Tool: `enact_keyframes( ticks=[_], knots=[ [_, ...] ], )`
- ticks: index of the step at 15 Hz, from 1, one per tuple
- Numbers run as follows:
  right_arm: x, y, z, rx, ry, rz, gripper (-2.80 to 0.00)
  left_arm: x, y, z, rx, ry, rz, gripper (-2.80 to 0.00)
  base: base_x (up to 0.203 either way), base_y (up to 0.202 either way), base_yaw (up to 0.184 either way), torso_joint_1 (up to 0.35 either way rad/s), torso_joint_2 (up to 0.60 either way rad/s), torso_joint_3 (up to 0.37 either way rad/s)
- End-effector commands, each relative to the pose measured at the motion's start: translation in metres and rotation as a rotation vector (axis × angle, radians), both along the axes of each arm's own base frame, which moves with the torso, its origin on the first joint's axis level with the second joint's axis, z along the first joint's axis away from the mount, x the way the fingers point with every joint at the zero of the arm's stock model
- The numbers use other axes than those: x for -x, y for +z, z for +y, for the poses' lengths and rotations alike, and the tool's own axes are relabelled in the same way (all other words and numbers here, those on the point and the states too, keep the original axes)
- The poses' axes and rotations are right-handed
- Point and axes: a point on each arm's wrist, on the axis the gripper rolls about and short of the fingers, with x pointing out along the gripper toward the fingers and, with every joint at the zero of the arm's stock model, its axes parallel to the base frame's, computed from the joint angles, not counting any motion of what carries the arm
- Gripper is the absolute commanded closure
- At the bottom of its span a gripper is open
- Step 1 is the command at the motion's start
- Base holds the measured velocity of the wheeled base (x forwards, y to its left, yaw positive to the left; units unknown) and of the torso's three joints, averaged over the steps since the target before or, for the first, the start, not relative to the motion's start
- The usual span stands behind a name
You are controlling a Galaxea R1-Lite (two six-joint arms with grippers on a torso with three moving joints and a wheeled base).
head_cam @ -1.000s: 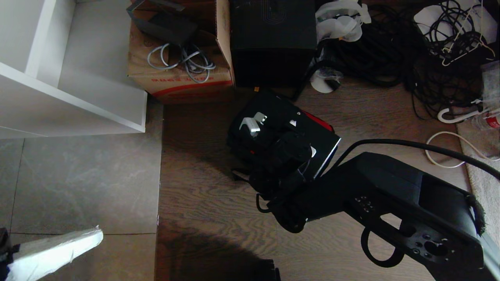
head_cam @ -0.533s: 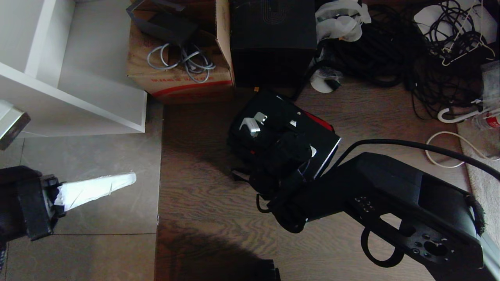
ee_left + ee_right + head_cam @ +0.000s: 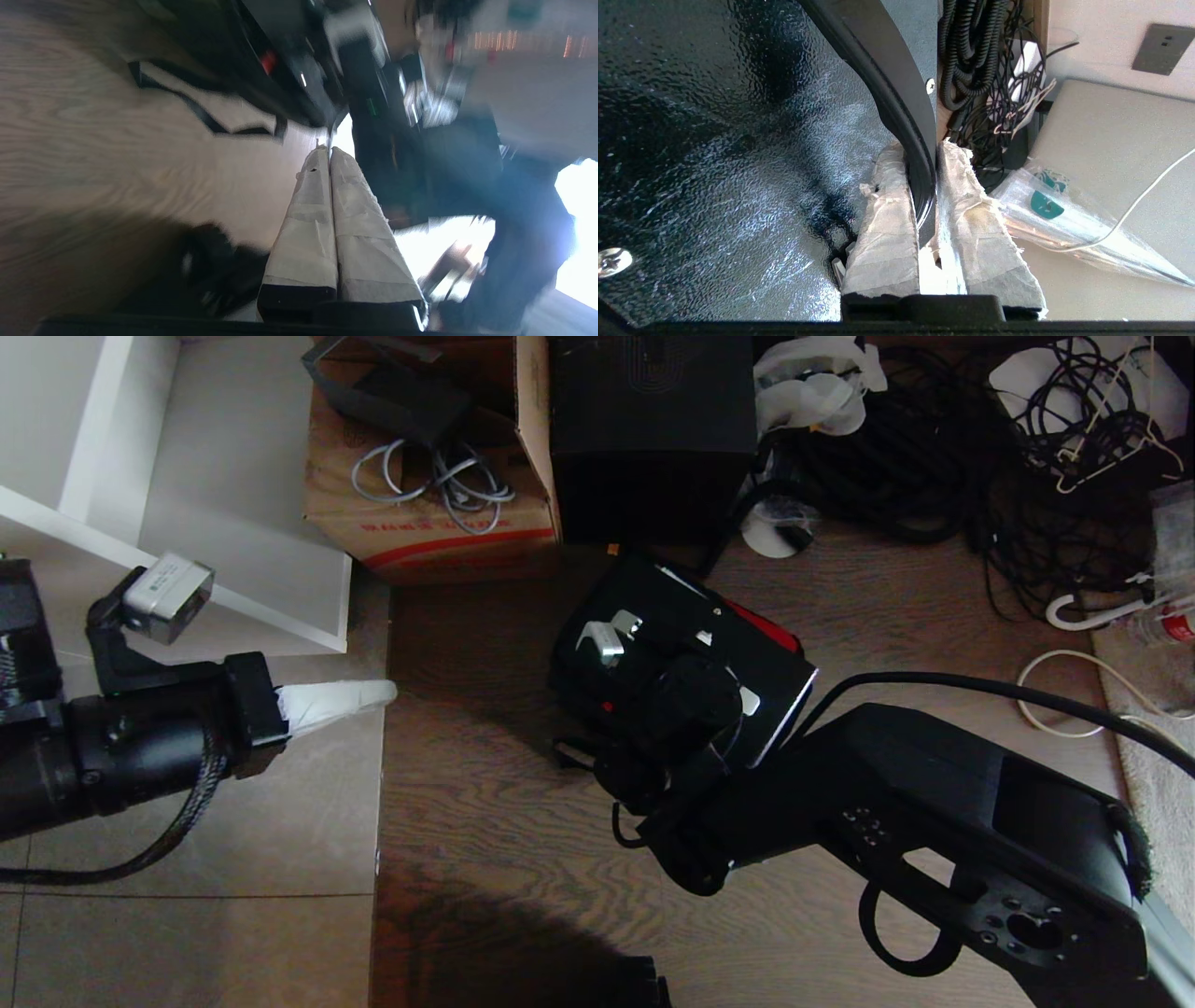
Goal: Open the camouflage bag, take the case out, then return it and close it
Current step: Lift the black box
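The black case (image 3: pixel 653 616) stands tilted in the middle of the wooden floor, with one silver handle end (image 3: pixel 602 642) showing. Dark fabric of the camouflage bag (image 3: pixel 571 686) wraps its lower part, and the red lid lining (image 3: pixel 766 625) shows behind it. My right gripper (image 3: pixel 695 691) reaches in from the lower right. In the right wrist view it (image 3: pixel 924 149) is shut on the case's black handle (image 3: pixel 896 93), above the textured case top (image 3: pixel 714 140). My left gripper (image 3: pixel 385 691) hangs left of the bag, apart from it, its taped fingers (image 3: pixel 308 219) pressed together and empty.
A cardboard box (image 3: pixel 429 523) with cables and a taller black box (image 3: pixel 653 429) stand just behind the bag. A white shelf unit (image 3: pixel 187 551) is at the back left. Tangled black cables (image 3: pixel 934 467) and a white cable (image 3: pixel 1074 695) lie to the right.
My left arm has swung in from the lower left corner, up and toward the bag, its gripper staying shut. The right gripper keeps its hold on the handle and the case has barely shifted.
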Motion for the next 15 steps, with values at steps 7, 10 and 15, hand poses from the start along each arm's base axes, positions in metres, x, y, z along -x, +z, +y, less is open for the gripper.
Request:
enact_keyframes(
  ticks=[7, 10, 15],
  knots=[
    [0.002, 0.004, 0.0, -0.014, -0.019, 0.004, 0.0, -0.079, -0.067, -0.008, 0.146, 0.086, 0.158, 0.0, 0.0, 0.0, 0.0, 0.0, 0.0, 0.0],
    [0.004, 0.006, 0.0, -0.019, -0.02, 0.005, 0.0, -0.091, -0.079, -0.008, 0.174, 0.089, 0.17, 0.0, 0.0, 0.0, 0.0, 0.0, 0.0, 0.0],
    [0.006, 0.008, -0.001, -0.032, -0.029, 0.009, 0.0, -0.104, -0.096, -0.012, 0.226, -0.014, 0.17, 0.0, 0.0, 0.0, 0.0, 0.0, 0.0, 0.0]
  ],
)
